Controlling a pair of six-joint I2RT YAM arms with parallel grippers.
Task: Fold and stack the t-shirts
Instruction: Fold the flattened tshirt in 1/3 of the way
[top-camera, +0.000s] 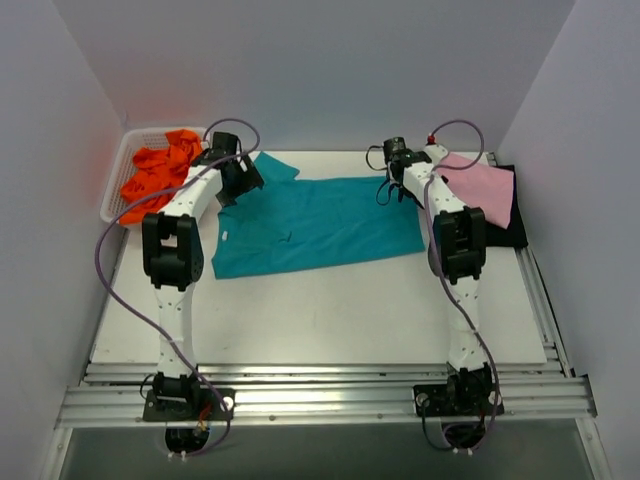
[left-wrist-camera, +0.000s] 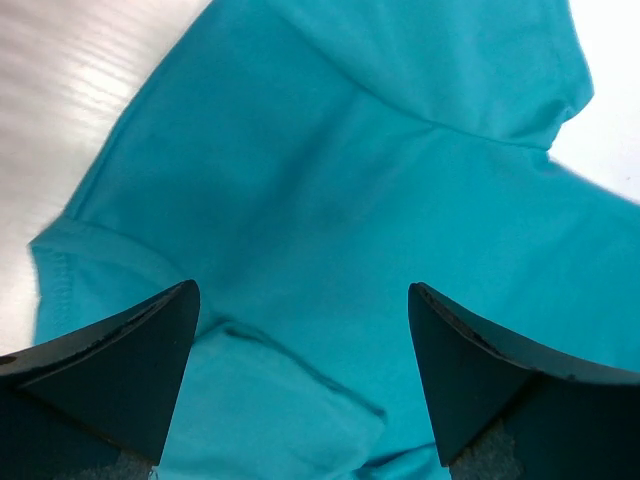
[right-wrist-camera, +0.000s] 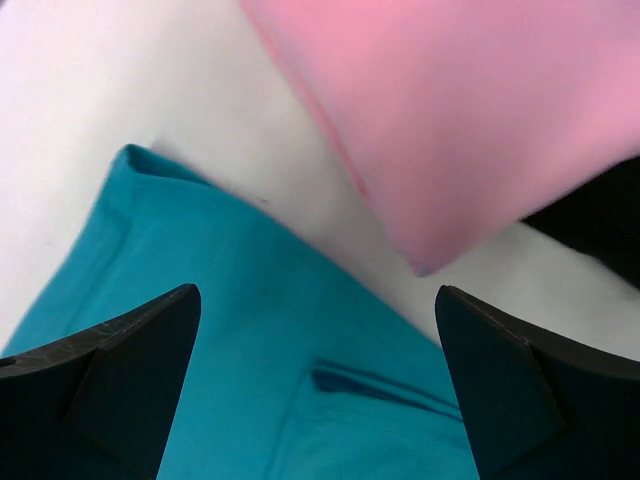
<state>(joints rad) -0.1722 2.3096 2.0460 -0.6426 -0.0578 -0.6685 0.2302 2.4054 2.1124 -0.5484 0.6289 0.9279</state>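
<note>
The teal t-shirt lies spread across the middle of the table. My left gripper is open just above its far left part, near a sleeve; the left wrist view shows teal cloth between the spread fingers. My right gripper is open over the shirt's far right corner. The pink t-shirt lies folded on a black t-shirt at the far right; its corner shows in the right wrist view. Orange t-shirts are bunched in the basket.
A white mesh basket stands at the far left corner. Grey walls close in the table on three sides. A metal rail runs along the near edge. Bare white table lies in front of the teal shirt.
</note>
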